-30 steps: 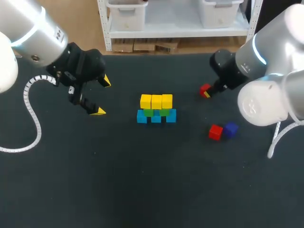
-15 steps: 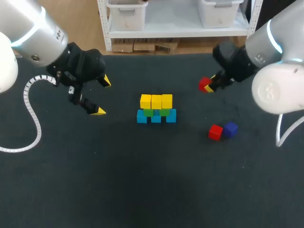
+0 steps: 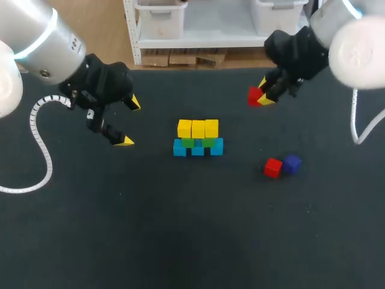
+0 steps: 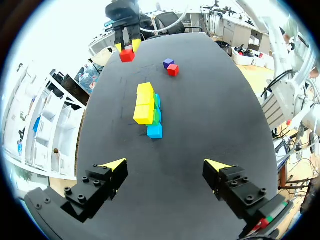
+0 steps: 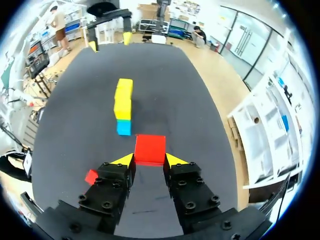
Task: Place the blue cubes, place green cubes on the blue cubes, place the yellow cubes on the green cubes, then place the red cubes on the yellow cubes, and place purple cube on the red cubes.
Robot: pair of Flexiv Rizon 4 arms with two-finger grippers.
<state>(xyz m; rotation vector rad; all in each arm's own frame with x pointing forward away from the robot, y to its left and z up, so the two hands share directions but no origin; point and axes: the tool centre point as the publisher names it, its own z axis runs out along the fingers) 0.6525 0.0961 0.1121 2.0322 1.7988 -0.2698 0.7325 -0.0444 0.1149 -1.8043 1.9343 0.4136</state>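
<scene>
The right gripper (image 3: 263,96) has a red cube (image 3: 255,95) pinched between its yellow tips, up beyond and to the right of the three yellow cubes (image 3: 198,128), which sit on green cubes (image 3: 197,142) over a row of blue cubes (image 3: 198,147). Over on the other side, the left gripper (image 3: 129,122) hangs wide open, nothing in it, well apart from the blue cubes. A second red cube (image 3: 273,167) lies right against the purple cube (image 3: 292,164) on the table (image 3: 180,229).

Three blue cubes (image 3: 198,149), two green (image 3: 188,142), three yellow (image 3: 198,128), two red (image 3: 273,167), one purple (image 3: 292,164).
</scene>
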